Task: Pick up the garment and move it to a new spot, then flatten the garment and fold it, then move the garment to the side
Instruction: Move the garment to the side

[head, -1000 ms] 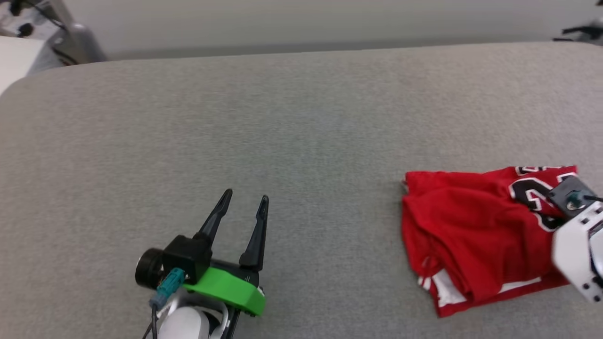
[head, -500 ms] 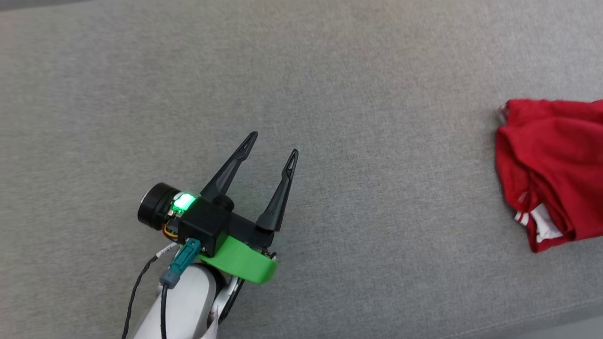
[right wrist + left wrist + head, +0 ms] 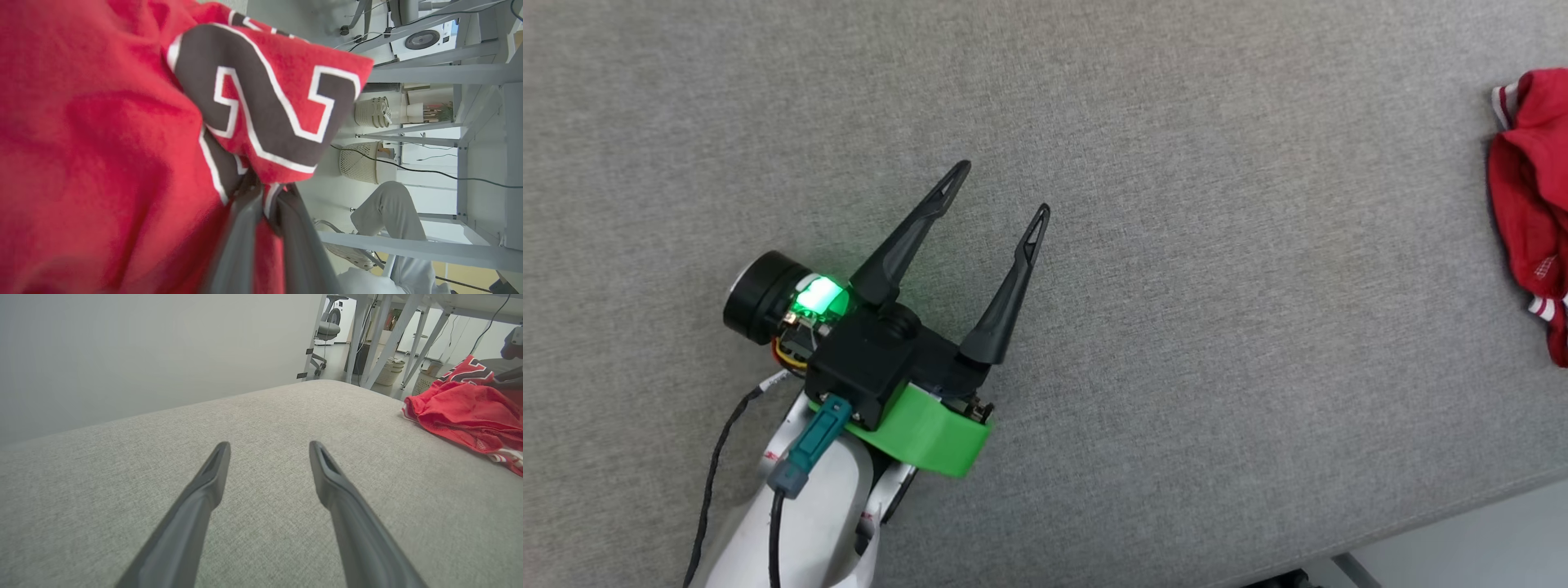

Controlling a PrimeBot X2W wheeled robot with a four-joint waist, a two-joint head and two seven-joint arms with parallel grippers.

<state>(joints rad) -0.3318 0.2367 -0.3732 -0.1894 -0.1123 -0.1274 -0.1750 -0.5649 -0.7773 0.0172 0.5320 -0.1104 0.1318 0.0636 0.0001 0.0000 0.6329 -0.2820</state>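
Observation:
The garment [image 3: 1535, 212] is a red shirt with white striped trim, bunched at the right edge of the head view on the grey padded table [image 3: 1176, 327]. It lies at the far right of the left wrist view too, garment [image 3: 466, 412]. My left gripper [image 3: 1005, 189] hovers open over bare table, far left of the shirt, left gripper [image 3: 269, 447] with nothing between its fingers. In the right wrist view my right gripper [image 3: 267, 194] is shut on a fold of the garment [image 3: 102, 134], right by the black white-outlined numeral [image 3: 261, 102].
The table's near edge [image 3: 1445, 510] runs across the lower right of the head view. Past the table are white table legs [image 3: 429, 73], wicker baskets [image 3: 359, 161] and a person's leg [image 3: 392, 220] in pale trousers. A grey wall [image 3: 143, 351] stands behind.
The head camera has swung down and to the left, so the garment has slid to the picture's right edge. The left gripper stays open, the right stays shut.

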